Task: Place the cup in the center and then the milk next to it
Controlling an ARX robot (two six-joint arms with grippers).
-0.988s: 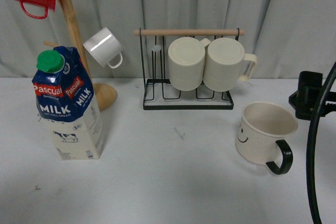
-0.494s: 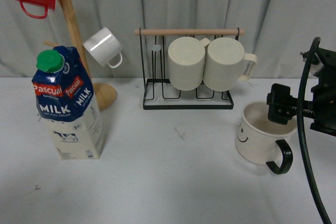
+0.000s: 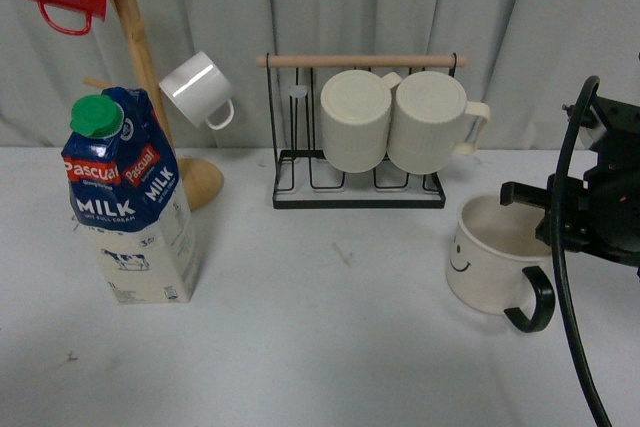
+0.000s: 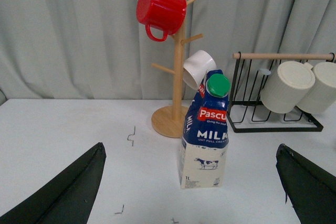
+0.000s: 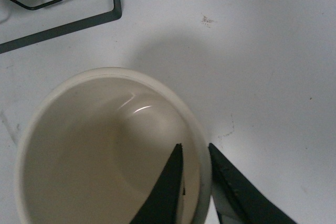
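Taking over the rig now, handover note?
Left claw: open, empty, facing the milk without touching it.
Right claw: fingers straddle the rim of the cup, one inside, one outside. I cannot tell whether they are clamped.
Cup: upright on the table at the robot's right, not in the center.
Milk: upright at the robot's left.
Done: nothing placed yet.
Left: grip the cup and move it to the center, then set the milk beside it.
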